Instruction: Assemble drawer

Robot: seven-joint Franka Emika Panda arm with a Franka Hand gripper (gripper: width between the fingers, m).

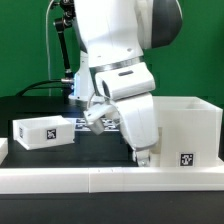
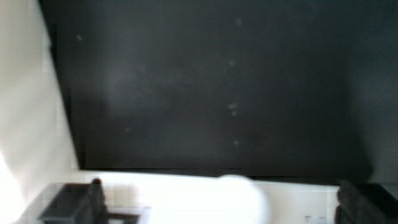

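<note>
End effector hangs with fingers wide apart, just beside the drawer housing on the counter; I judge it light, stiff, slippery plastic, best taken by a wall.

I work in a robotics lab. My white arm stands over a black bench backed by a plain green screen. Square black-and-white tags mark the white drawer parts. A low white rail lines the front edge, and a dark stand with cables rises at the back edge.
</note>
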